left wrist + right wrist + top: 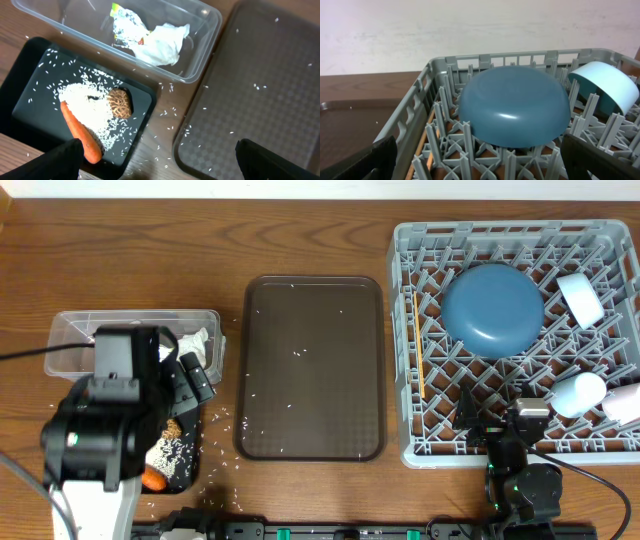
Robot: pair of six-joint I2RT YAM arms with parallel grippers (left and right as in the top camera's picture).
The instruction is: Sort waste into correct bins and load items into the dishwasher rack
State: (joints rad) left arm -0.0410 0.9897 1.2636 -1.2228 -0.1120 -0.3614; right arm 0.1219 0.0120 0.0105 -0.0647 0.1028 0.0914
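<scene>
Close to done — stray rice still to clear.

Found loaded in dishwasher rack at right: upturned blue bowl, light blue bowl, small light blue cup, small pink-white cup, chopsticks along left side. Found binned at left: snack wrapper and crumpled paper in far clear tub; rice, carrot, brown food piece in near black tray. Noted loose grains on brown serving tray and table. Recorded left gripper and right gripper released, empty — left over bins, right at rack's near edge.
</scene>
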